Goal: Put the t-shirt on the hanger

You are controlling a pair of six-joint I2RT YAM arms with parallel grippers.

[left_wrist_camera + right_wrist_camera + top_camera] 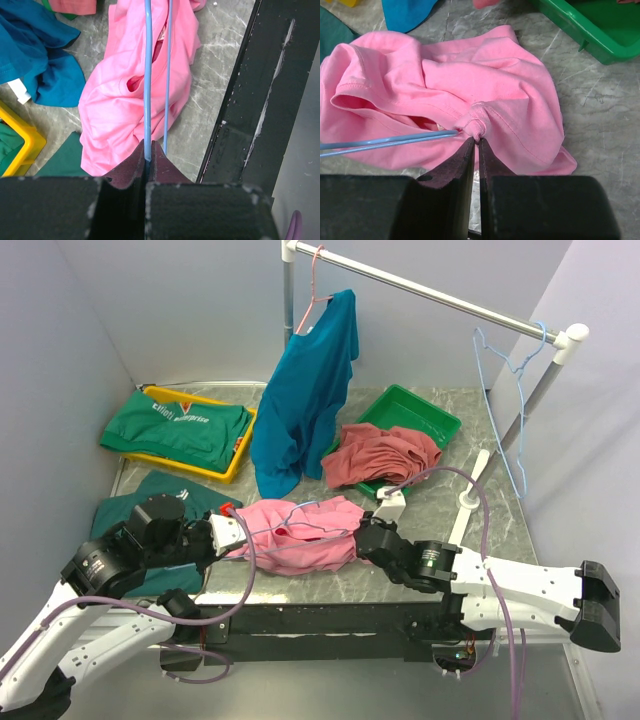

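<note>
Partway only, lower centre of frame: left tool (148, 152) clamped on hanger (147, 75), right tool (476, 142) pinching t-shirt (520, 100), draping not yet done.

The t-shirt (300, 530) by the near edge is plain bright pink, and the wire hanger (147, 75) across it is light blue. The table (600, 115) is grey marble with pale veins. A teal-blue shirt (305, 390) hangs on a pink hanger (312, 290). Toward the far right corner, a dusty rose-red garment (380, 452) spills from a green tray (425, 412). At the left edge, a yellow tray (240, 455) holds a green shirt (175, 425) with white lettering. The left arm (40, 630) and right arm (520, 585) are white with black joints.
</note>
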